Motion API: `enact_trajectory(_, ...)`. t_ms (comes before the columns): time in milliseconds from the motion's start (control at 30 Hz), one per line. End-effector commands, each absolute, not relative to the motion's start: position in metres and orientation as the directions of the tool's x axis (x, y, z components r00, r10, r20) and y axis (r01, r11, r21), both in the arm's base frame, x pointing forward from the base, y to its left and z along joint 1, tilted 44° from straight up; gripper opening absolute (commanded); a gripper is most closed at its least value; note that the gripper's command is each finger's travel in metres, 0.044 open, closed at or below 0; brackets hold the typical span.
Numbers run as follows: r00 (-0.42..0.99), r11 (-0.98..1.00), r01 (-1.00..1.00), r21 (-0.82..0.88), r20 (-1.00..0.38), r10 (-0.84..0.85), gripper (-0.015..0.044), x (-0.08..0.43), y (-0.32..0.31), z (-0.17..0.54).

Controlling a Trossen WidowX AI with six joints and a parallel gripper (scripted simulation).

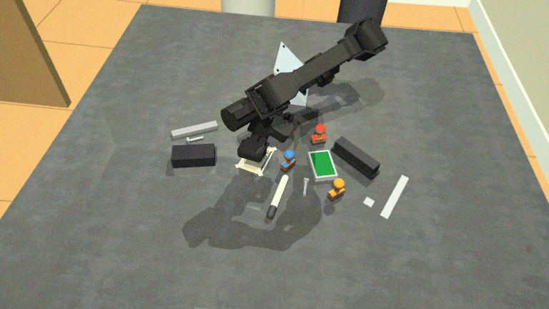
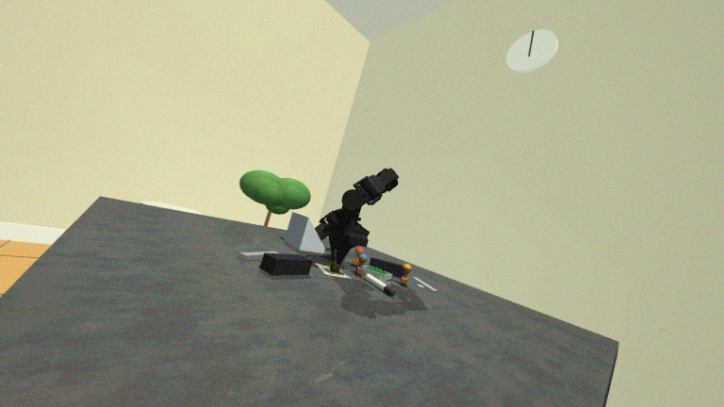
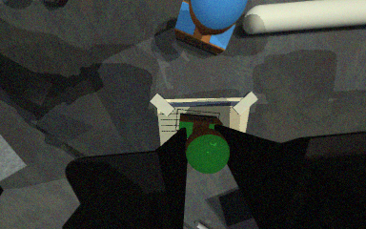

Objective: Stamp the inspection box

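Note:
My gripper point(image 3: 200, 131) is shut on the green-knobbed stamp point(image 3: 208, 154) point(image 2: 335, 267), which is upright over the card. In the wrist view the stamp's base covers part of the printed box. Whether the base touches the card cannot be told for sure. The cream card point(image 1: 245, 165) point(image 3: 242, 125) lies on the bench with pale tape at its corners. In the top view the gripper hides the stamp. The ink pad point(image 1: 323, 164) point(image 2: 377, 271) has a green face in a pale tray, right of the card. Any print under the stamp is hidden.
A blue stamp point(image 1: 288, 161) point(image 3: 216, 11) stands close beside the card. A red stamp point(image 1: 319, 134) and an orange stamp point(image 1: 337, 189) stand near the pad. A white marker point(image 1: 279, 192) lies in front. Black blocks point(image 1: 193, 156) point(image 1: 355, 157) lie on both sides.

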State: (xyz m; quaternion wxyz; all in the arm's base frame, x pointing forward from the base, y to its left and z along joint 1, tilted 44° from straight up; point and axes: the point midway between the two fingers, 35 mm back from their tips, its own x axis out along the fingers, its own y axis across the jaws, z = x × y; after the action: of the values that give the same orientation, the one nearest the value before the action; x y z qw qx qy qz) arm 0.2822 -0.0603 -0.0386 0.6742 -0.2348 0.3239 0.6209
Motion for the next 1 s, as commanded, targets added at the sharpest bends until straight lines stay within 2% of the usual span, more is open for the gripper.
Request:
enact_trajectory(0, 0.021, 0.122, -0.989, 0.088, -0.724, 0.689, 0.0000, 0.2825, -0.0582, -0.0401)
enact_trajectory(967, 0.021, 0.122, -0.989, 0.088, -0.724, 0.689, 0.0000, 0.2825, -0.0607, -0.0375)
